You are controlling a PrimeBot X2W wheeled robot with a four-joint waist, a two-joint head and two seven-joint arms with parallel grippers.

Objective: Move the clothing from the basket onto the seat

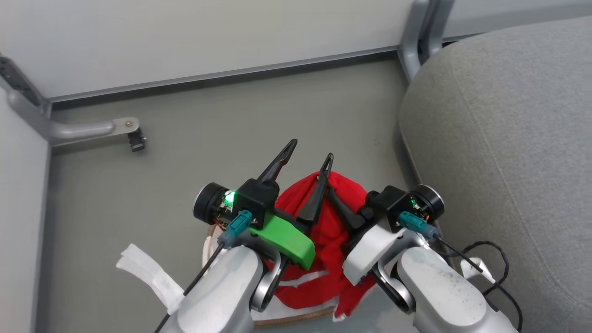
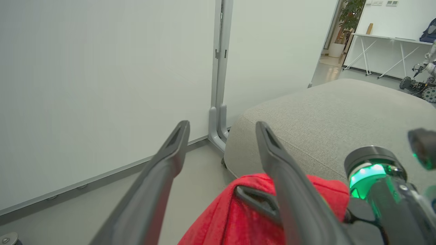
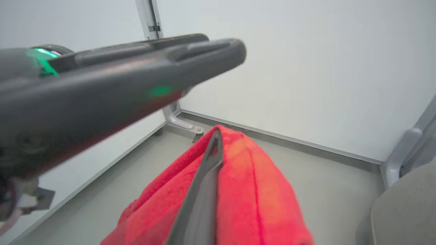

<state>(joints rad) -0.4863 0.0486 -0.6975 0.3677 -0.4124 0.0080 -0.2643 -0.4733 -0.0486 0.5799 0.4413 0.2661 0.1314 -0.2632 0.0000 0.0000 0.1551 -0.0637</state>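
Biggest thing: the seat (image 1: 499, 138) takes the whole R side of the head view. It's bare grey w/ nothing red on it, so by my read zero delivered so far. The floor (image 1: 231, 138) btw me and the wall panels is plain grey.

The basket (image 1: 300, 318) sits right under me, mostly covered by both forearms. I only get a sliver of brown rim at the bottom edge, plus a white strip off to the L, prob. a tag on the L arm's cable.

The clothing (image 1: 328, 240) is a red bunch w/ a white stripe, held up btw the two arms. It hangs over the basket, near the seat's edge but apart from it.

R gripper (image 1: 336, 198): fingers together, pinched on the top of the red cloth. In the R wrist view the cloth drapes down both sides of it.

L gripper (image 1: 311, 151): fingers wide apart, gripping nothing. Its inner finger lies against the cloth's top, no pinch.

Progress, as I judge it: pick made; swing R to the seat and drop left to do.

Can't see:
- the basket's inside, so no idea if a 2nd garment is down there
- whether the bunch is 1 piece or 2
- whether the hem clears the rim
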